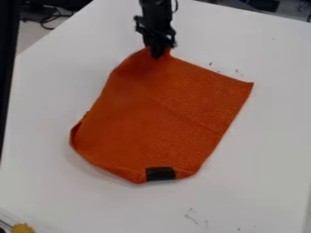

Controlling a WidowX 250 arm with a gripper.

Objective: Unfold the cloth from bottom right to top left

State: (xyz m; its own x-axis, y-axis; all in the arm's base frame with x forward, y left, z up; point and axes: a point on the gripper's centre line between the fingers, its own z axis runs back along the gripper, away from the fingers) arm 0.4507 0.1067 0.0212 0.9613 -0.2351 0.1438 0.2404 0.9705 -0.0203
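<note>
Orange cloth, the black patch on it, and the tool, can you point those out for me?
Orange cloth [142, 132]: camera view, on the broad middle of its upper face.
Black patch [160, 173]: camera view, on its center, at the cloth's bottom edge.
Tool [158, 53]: camera view, on its lower end, at the cloth's top.

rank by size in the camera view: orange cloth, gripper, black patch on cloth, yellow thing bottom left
Largest to smallest:
1. orange cloth
2. gripper
3. black patch
4. yellow thing, cut off by the edge, so only its visible part is ranked
</note>
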